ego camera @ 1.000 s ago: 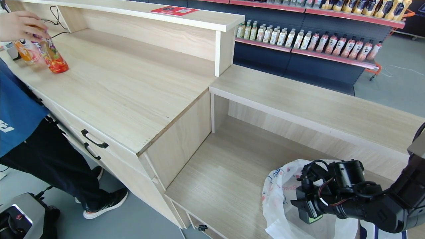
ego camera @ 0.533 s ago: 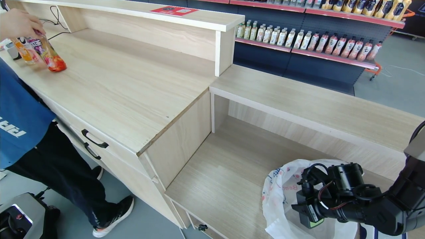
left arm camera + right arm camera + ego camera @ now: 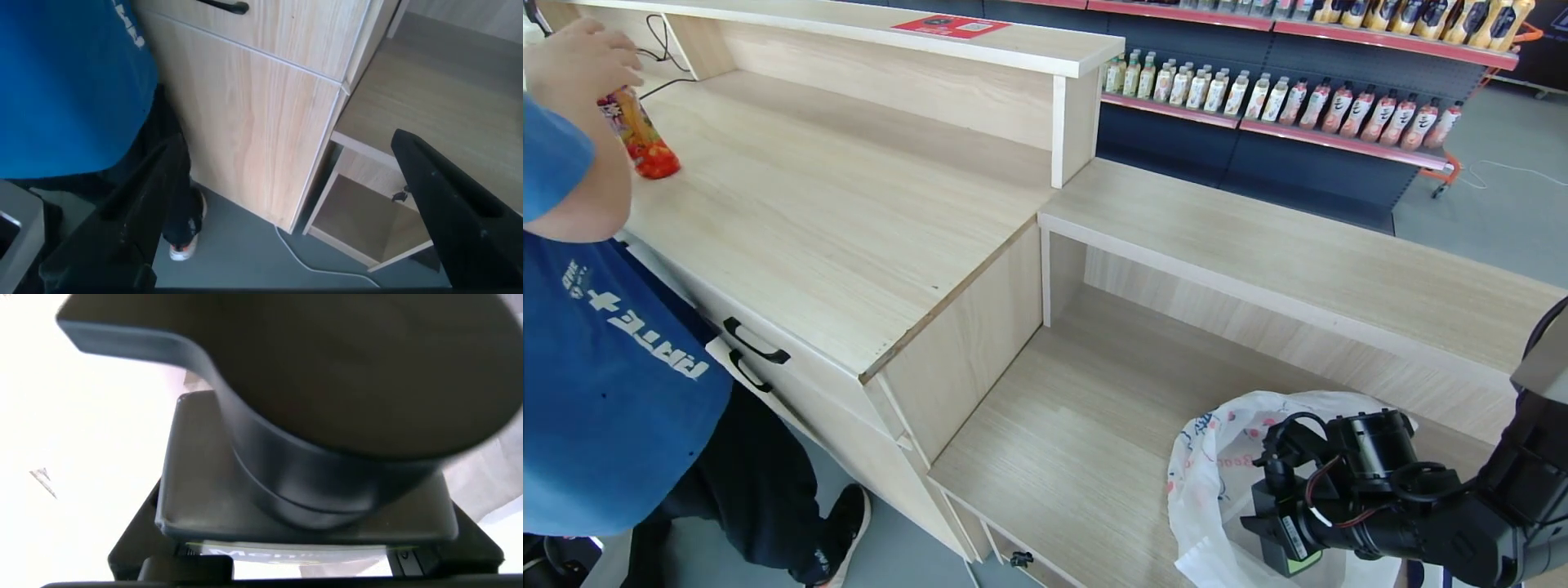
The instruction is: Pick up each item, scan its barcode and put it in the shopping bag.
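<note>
Mostly, R hand [image 3: 1286, 549] hidden in shopping bag [image 3: 1205, 469], grip unclear.

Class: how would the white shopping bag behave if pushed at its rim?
The bag looks thin and crumpled, so it would probably fold rather than resist. It seems light and could slide on the smooth wooden shelf.

A pale wood counter [image 3: 833, 237] runs from the upper left to the centre of my head view. It has a raised ledge [image 3: 849, 33] along its back and black drawer handles [image 3: 756, 345] on its front. At right it steps down to a lower top [image 3: 1298, 261] over an open recess [image 3: 1078, 425]. At upper right, dark store shelves [image 3: 1258, 171] with red edges carry rows of bottles [image 3: 1258, 94]. The floor [image 3: 1494, 220] is grey.
</note>
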Controlling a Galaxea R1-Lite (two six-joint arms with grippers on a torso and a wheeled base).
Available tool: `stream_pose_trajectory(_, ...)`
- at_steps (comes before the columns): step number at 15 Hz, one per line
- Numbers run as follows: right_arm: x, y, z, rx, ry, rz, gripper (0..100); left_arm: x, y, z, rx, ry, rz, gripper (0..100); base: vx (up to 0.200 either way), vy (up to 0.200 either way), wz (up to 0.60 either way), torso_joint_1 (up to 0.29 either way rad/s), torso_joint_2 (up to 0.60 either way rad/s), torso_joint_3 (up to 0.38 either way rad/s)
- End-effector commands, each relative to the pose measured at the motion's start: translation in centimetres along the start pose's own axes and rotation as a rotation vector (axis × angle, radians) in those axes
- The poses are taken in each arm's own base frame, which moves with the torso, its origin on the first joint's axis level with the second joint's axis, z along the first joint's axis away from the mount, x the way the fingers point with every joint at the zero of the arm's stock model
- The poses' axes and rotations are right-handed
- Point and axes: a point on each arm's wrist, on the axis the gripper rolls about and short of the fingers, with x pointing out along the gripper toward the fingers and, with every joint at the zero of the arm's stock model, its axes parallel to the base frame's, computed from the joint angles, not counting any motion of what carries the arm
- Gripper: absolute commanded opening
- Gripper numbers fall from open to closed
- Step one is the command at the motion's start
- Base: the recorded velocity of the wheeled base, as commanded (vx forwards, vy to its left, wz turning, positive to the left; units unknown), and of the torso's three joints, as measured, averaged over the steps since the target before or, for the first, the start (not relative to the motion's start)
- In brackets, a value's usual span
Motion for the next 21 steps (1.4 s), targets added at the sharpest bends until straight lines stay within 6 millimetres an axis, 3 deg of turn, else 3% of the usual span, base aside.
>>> stream_pose_trajectory(1, 0.0, 0.2, -0.5, -0.001, 0.019, 0.008, 0, 0.0, 0.0, 0.0, 0.000, 0.000, -0.002, 100, 0.000, 0.000, 0.00, 0.000, 0.00, 0.000)
stream_pose_trajectory(4, 0.0, 0.4, -0.9, 0.000, 0.034, 0.012, 0, 0.0, 0.0, 0.0, 0.000, 0.000, 0.000, 100, 0.000, 0.000, 0.00, 0.000, 0.00, 0.000)
stream_pose_trajectory(5, 0.0, 0.4, -0.9, -0.001, 0.034, 0.013, 100, 0.0, 0.0, 0.0, 0.000, 0.000, 0.000, 100, 0.000, 0.000, 0.00, 0.000, 0.00, 0.000)
stream_pose_trajectory(9, -0.3, 0.5, -0.8, -0.008, 0.028, 0.014, 100, 0.0, 0.0, 0.0, 0.000, 0.000, 0.000, 100, 0.000, 0.000, 0.00, 0.000, 0.00, 0.000)
stream_pose_trajectory(11, -1.6, 0.7, 1.1, -0.038, -0.074, 0.001, 100, 0.0, 0.0, 0.0, 0.000, 0.000, 0.000, 100, 0.000, 0.000, 0.00, 0.000, 0.00, 0.000)
stream_pose_trajectory(14, -7.2, 1.4, 5.3, -0.169, -0.356, -0.055, 100, 0.0, 0.0, 0.0, 0.000, 0.000, 0.000, 100, 0.000, 0.000, 0.00, 0.000, 0.00, 0.000)
stream_pose_trajectory(15, -7.2, 1.4, 5.3, -0.169, -0.356, -0.055, 100, 0.0, 0.0, 0.0, 0.000, 0.000, 0.000, 100, 0.000, 0.000, 0.00, 0.000, 0.00, 0.000)
stream_pose_trajectory(16, -12.0, 1.1, 6.0, -0.262, -0.502, -0.141, 100, 0.0, 0.0, 0.0, 0.000, 0.000, 0.000, 100, 0.000, 0.000, 0.00, 0.000, 0.00, 0.000)
stream_pose_trajectory(17, -14.5, 0.8, 6.0, -0.314, -0.566, -0.199, 100, 0.0, 0.0, 0.0, 0.000, 0.000, 0.000, 100, 0.000, 0.000, 0.00, 0.000, 0.00, 0.000)
stream_pose_trajectory(21, -18.8, 1.0, 5.3, -0.444, -0.671, -0.303, 100, 0.0, 0.0, 0.0, 0.000, 0.000, 0.000, 100, 0.000, 0.000, -0.15, 0.001, 0.00, 0.001)
